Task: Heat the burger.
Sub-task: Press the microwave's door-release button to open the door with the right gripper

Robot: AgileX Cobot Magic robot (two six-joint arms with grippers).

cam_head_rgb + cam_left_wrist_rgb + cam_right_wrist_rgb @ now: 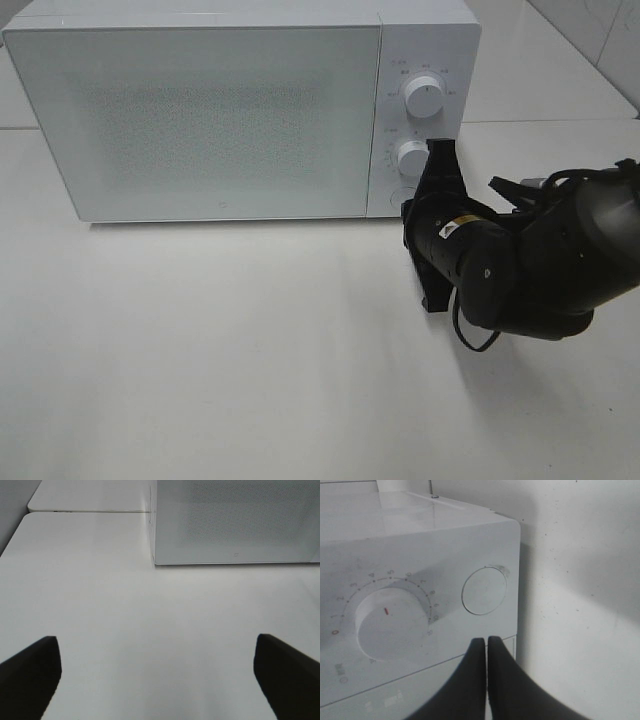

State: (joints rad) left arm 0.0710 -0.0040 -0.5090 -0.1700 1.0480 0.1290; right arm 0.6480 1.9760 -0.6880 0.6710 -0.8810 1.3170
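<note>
White microwave (200, 110) stands upper left on the counter (250, 350), right claw (437, 150) pinched closed beside its lower dial (412, 157), left claw (155, 639) spread wide above the counter.

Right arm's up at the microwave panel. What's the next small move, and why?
Probably nudge the shut right gripper onto the round button and press. Its tips sit just short of it, beside the numbered dial, and the microwave door is closed. The burger is not in view.
</note>
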